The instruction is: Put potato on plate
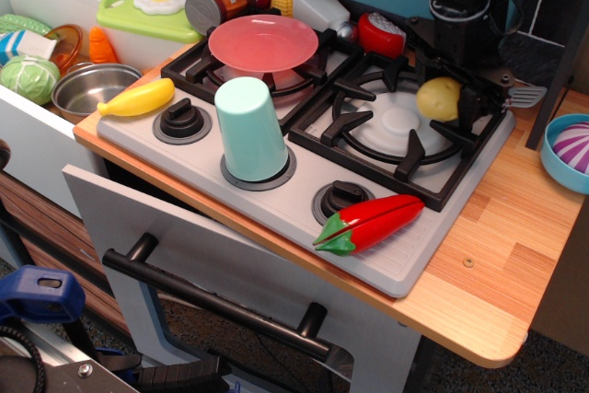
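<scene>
Plate (pixel 263 41) on left rear burner, potato (pixel 438 98) over right burner (pixel 396 121), cup (pixel 250 129) before plate.

a toy play kitchen: a grey stove top (pixel 276 181) with black burner grates (pixel 396 126) and knobs (pixel 181 120) fills the centre, an oven door handle (pixel 216 296) runs along the lower left, and a wooden counter (pixel 506 255) lies at right. plastic play food crowds the upper left, with a steel bowl (pixel 89 87) in a sink.
</scene>
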Controlling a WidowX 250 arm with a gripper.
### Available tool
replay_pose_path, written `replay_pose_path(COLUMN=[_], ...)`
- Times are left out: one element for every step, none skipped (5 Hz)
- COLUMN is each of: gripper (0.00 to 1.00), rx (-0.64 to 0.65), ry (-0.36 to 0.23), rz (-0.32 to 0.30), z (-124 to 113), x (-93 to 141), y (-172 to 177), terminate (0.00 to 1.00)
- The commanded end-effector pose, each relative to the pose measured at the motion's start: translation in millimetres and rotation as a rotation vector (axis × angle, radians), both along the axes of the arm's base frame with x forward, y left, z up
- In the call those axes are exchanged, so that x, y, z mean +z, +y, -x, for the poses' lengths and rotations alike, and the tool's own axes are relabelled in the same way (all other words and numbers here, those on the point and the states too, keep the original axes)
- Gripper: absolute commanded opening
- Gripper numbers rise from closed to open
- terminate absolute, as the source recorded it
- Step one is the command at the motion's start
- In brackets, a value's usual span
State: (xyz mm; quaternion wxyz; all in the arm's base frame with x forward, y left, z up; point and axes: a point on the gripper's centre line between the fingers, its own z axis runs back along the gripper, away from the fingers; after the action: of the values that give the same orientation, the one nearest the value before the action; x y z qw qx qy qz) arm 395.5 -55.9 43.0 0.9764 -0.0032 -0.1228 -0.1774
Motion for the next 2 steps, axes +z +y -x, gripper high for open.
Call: replay_pose_path(gripper=[0.0,0.0], rx=[-0.037,-0.102], ry=[-0.016,-0.012], rz=[-0.103,-0.141], z=[8.5,8.0], x=[66.6,75.6], y=[47.0,89.1], terminate=[0.0,0.0])
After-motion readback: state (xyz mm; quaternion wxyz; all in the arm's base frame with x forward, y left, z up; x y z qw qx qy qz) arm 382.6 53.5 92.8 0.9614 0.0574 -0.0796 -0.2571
